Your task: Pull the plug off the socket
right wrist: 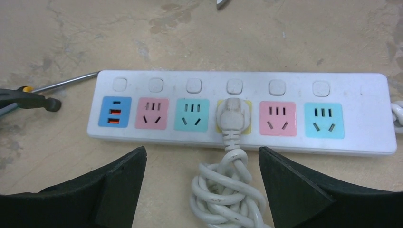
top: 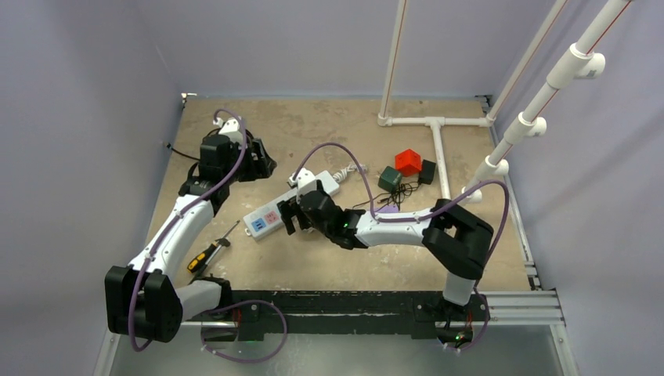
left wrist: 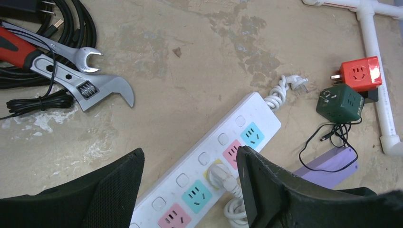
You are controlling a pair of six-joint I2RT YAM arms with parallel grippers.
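Socket [top: 262, 222] is lying diagonally at ctr of the top view on the worktop [top: 313, 133], its middle hidden under the R tool [top: 294, 211]. In the R wrist view it's running across the frame at mid-height. Plug [right wrist: 232, 116] is sitting in the yellow outlet, 4th from the frame's left, btwn a green and a pink one, w/ its white cord [right wrist: 228, 190] coiling down to the bottom edge. R tool is hanging released, jaws wide, nothing btwn them; its fingers are showing bottom left and bottom right, either side of the cord, not touching the plug. L tool [left wrist: 190, 152] is also released, gripping nothing, sitting upper left in the top view. Screwdriver [top: 210, 252] is lying lower left of the socket. Wrench [left wrist: 90, 83] is resting upper left in the L wrist view; red cube [left wrist: 361, 73], green cube [left wrist: 341, 103] and purple bar [left wrist: 328, 168] are sitting at that view's right.
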